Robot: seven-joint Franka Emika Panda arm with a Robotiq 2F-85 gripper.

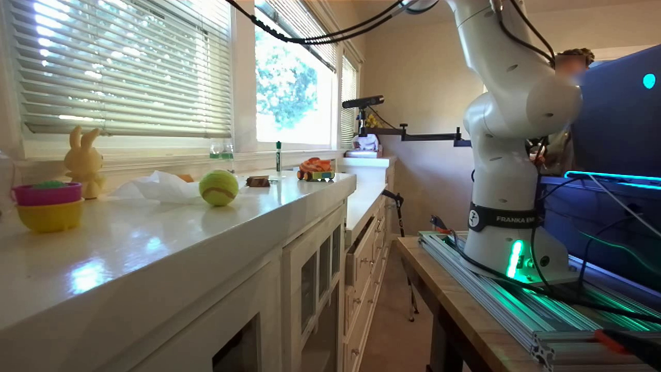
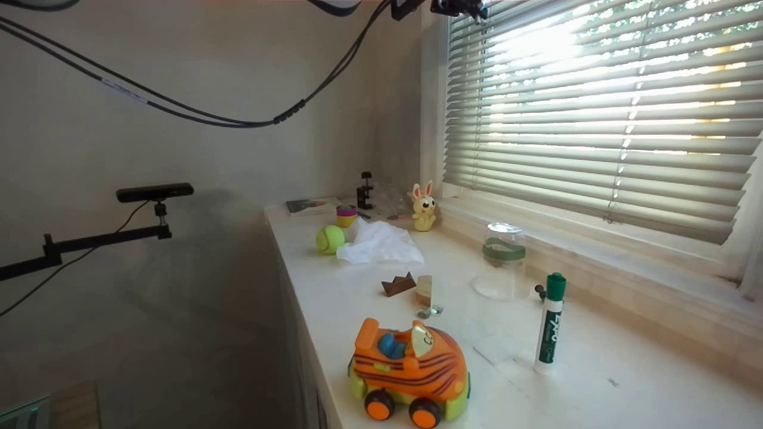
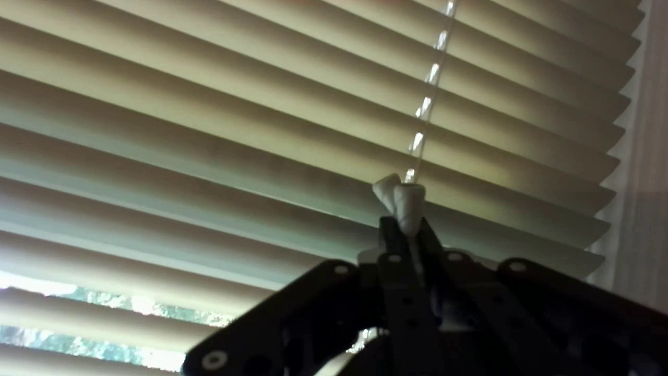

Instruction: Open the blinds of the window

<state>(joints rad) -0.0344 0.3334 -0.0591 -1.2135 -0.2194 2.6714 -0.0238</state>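
Note:
The white blinds (image 1: 124, 72) hang lowered over the wide window (image 1: 129, 144). They also hang lowered in an exterior view (image 2: 596, 119), where light and foliage show between the slats. In the wrist view, the blinds' slats (image 3: 209, 120) are tilted and mostly overlap, with gaps at lower left. Two white cone-shaped cord pulls (image 3: 409, 203) show at my gripper's fingertips (image 3: 407, 225). The fingers are nearly together, with the lower pull and a thin cord between them. In an exterior view, part of my gripper (image 2: 459, 7) shows at the top edge, before the blinds.
The white counter below holds an orange toy car (image 2: 411, 369), a green marker (image 2: 549, 325), a clear cup (image 2: 503, 262), a tennis ball (image 2: 329, 239), white paper (image 2: 378, 243) and a toy rabbit (image 2: 424, 208). Black cables (image 2: 208, 119) hang from the arm. A camera stands on a boom (image 2: 155, 192).

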